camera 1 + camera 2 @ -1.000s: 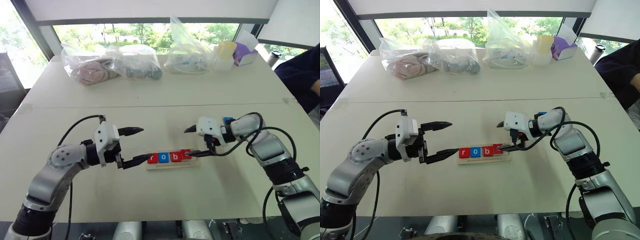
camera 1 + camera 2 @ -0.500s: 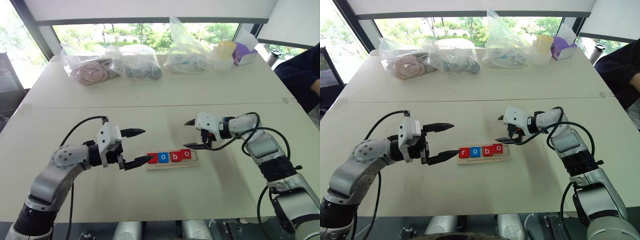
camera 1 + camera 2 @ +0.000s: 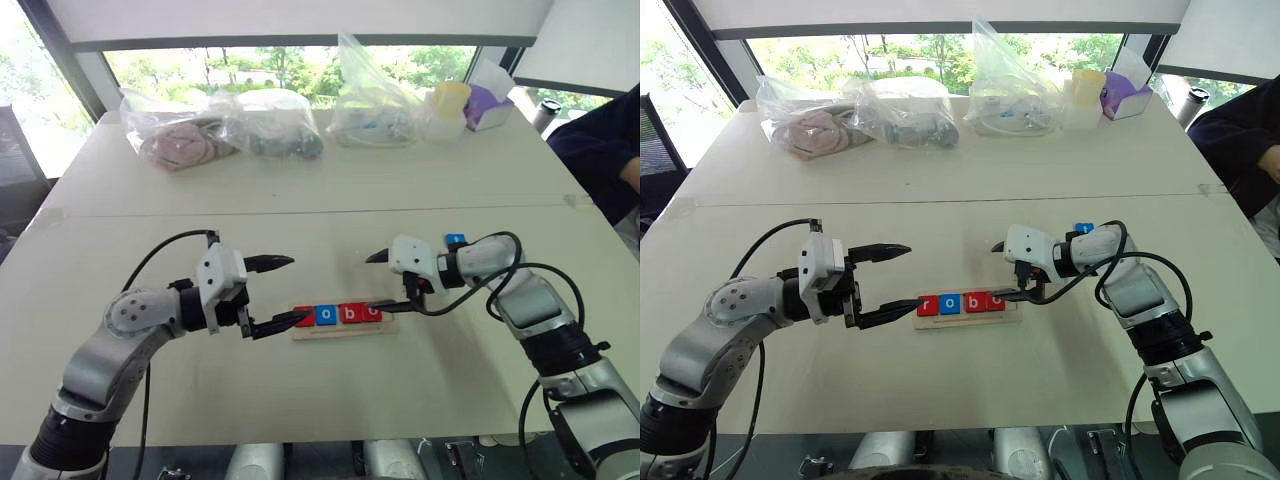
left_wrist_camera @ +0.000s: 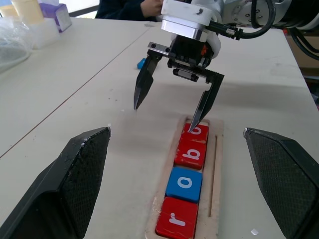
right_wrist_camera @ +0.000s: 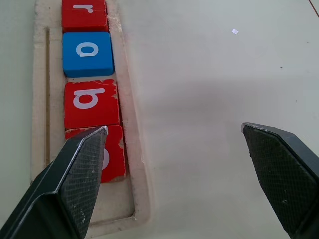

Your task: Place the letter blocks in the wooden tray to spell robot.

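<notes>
On the near half of the pale tabletop (image 3: 470,380), items listed from left to right.

Left gripper (image 3: 283,292): two black fingers spread wide, holding nothing. Its lower fingertip (image 3: 298,317) lies at the left end of the long narrow pale-wood tray (image 3: 345,329), over the first tile. Position slightly further right than a second ago.

Pale-wood tray: lies flat between the two grippers, long side running left to right. Same spot as before.

Small flat square letter tiles, four in the tray's slot: red "r" (image 4: 176,223), blue "o" (image 4: 184,183), red "b" (image 4: 191,151), red "o" (image 4: 197,133), in a row with edges touching. Half a second ago the fourth tile sat tilted, riding up out of line; now it sits level in the row. An empty space remains in the slot past it, at the right end.

Right gripper (image 3: 378,281): black fingers also wide apart, nothing held. One fingertip (image 4: 194,123) rests on or just over the fourth tile; contact cannot be told for certain. Half a second ago this fingertip stood above the tile, clear of it; now it is lower.

Blue tile (image 3: 455,240): on the table behind the right wrist, well apart from the tray. Letter unreadable.
</notes>
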Robot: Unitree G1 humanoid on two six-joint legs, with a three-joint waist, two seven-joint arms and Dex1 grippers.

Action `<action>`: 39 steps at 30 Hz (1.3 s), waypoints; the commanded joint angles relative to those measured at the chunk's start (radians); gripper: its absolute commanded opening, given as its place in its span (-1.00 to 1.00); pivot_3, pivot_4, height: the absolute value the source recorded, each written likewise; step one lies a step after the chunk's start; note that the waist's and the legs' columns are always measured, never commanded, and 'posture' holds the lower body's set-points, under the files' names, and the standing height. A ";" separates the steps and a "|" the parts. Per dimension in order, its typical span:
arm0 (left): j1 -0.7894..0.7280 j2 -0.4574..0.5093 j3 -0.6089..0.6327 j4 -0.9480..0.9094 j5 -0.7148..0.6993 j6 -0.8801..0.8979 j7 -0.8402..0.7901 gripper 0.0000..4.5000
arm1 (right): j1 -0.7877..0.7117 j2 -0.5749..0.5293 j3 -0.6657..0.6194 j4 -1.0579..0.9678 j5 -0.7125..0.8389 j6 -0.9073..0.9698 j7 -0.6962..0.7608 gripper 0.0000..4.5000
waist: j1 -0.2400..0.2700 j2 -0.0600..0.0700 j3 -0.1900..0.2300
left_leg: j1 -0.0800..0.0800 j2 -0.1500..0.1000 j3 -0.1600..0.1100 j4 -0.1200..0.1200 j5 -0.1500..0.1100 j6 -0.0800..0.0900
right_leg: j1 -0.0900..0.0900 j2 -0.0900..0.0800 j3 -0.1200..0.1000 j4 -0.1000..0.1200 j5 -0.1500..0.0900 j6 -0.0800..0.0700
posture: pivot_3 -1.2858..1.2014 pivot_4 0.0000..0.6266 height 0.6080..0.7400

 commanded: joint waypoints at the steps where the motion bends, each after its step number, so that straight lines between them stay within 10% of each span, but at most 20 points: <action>1: -0.013 -0.001 0.009 -0.001 -0.001 -0.009 -0.006 1.00 | -0.001 -0.046 -0.052 -0.051 0.021 0.006 0.006 0.97 | 0.001 0.000 0.000 | 0.000 0.000 0.000 0.000 0.000 0.000 | 0.000 0.000 0.000 0.000 0.000 0.000 | 0.03 -0.52 1.00; 39: 0.012 0.001 0.010 -0.022 -0.006 -0.010 -0.018 1.00 | 0.049 -0.031 0.006 -0.065 -0.010 -0.034 -0.013 0.97 | 0.000 0.000 0.000 | 0.000 0.000 0.000 0.000 0.000 0.000 | 0.000 0.000 0.000 0.000 0.000 0.000 | 0.03 -0.52 1.00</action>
